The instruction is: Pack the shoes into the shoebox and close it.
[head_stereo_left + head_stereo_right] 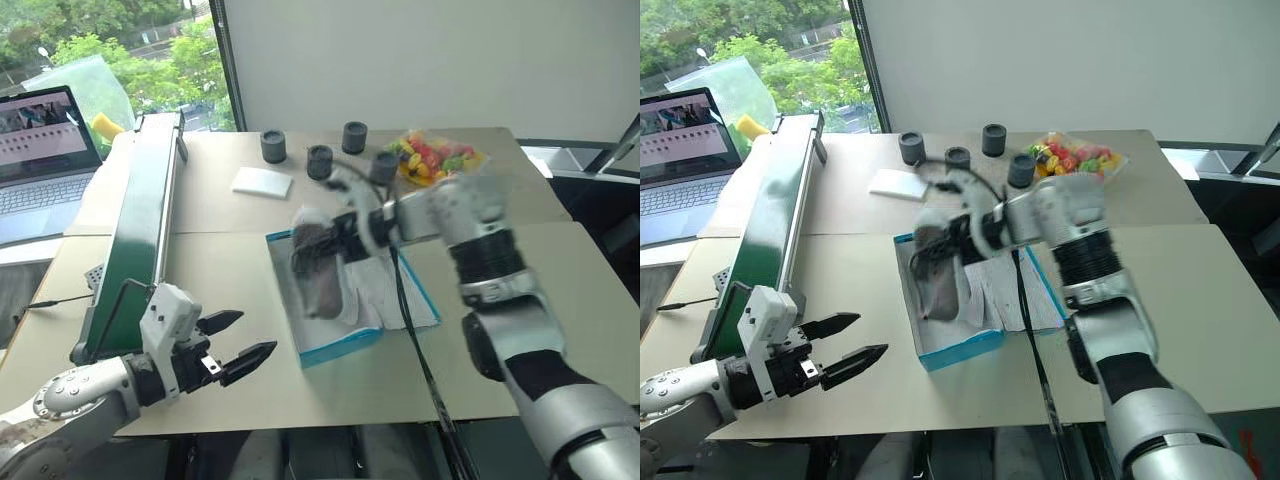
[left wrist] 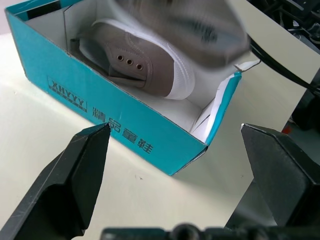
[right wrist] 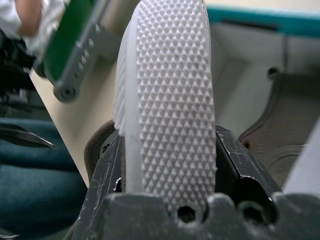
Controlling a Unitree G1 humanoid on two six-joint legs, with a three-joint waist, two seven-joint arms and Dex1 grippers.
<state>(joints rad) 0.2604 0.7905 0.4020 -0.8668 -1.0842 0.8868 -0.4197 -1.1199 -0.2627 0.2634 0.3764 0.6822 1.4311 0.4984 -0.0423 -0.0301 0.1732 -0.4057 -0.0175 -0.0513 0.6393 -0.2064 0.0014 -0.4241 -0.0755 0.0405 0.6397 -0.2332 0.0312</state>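
Rectangular bright blue cardboard shoebox (image 1: 335, 348) sits open mid-table, white inside, one small grey-taupe canvas shoe (image 2: 145, 62) with pale sole lying in it. Right gripper (image 3: 170, 165) clamps the second grey-taupe shoe (image 3: 172, 95) across its whitish dimpled sole, above the box's far end. Left gripper (image 1: 238, 342), jaws spread wide and empty, hangs near-left of the box, apart from it
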